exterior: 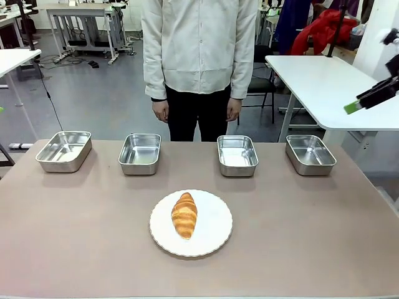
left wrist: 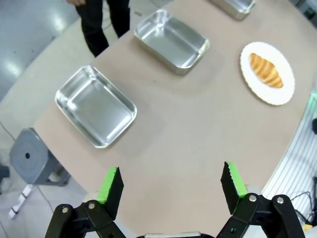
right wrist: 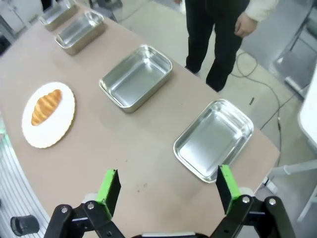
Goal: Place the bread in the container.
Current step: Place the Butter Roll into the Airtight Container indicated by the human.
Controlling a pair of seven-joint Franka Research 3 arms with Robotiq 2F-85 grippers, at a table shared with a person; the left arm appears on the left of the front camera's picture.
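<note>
Front view: croissant [exterior: 184,215] on white plate [exterior: 215,232], four steel pans [exterior: 140,154] beyond.

I'm looking into a lab or workshop hall. Beyond my brown work surface [exterior: 62,237] there's a polished grey floor [exterior: 93,93] with a loose cable [exterior: 52,104] trailing across it. There are plain white tables [exterior: 324,81], a metal-framed bench [exterior: 81,15] at the back, and a black chair [exterior: 265,84].
</note>
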